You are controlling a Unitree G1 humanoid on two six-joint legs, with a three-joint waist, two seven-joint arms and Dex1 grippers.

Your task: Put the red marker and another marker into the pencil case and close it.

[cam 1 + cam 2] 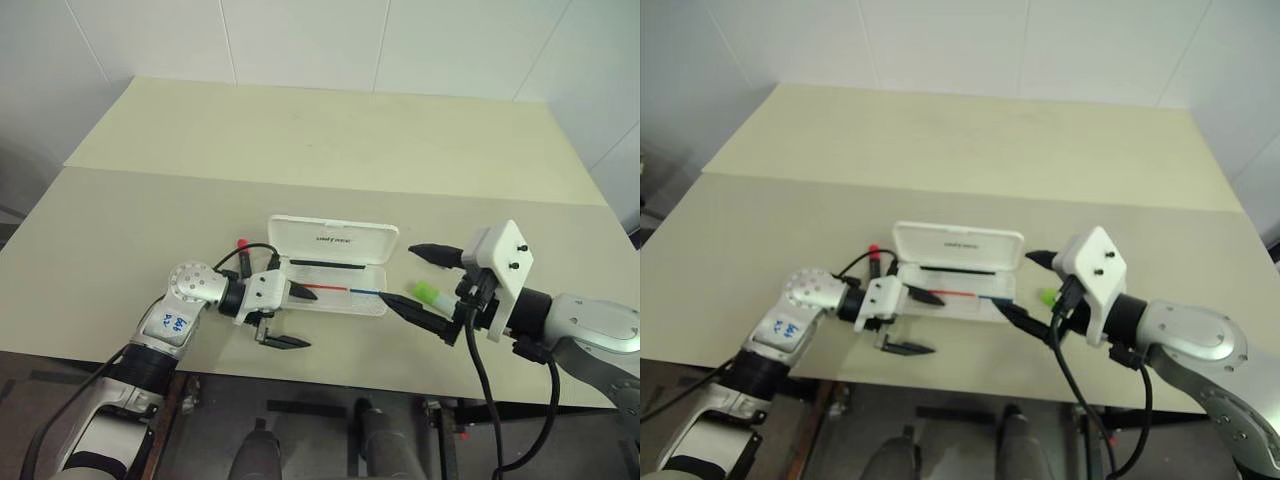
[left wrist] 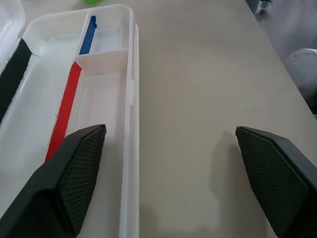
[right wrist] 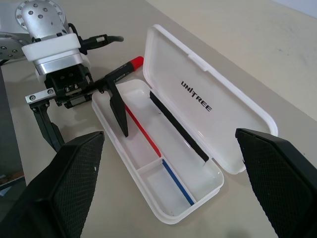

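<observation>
The red marker looks light, stiff and slick, likely to roll; I'd pinch it mid-barrel, across its width. It is slim, dark-bodied, red-capped, lying on the table just behind the left gripper, beside the case's end. That gripper stands wide and empty, one finger over the case's open tray, the other outside its front wall. The case is white, thin-walled plastic, lid up, probably easy to shove. The green marker lies below the right gripper's wide, empty fingers.
</observation>
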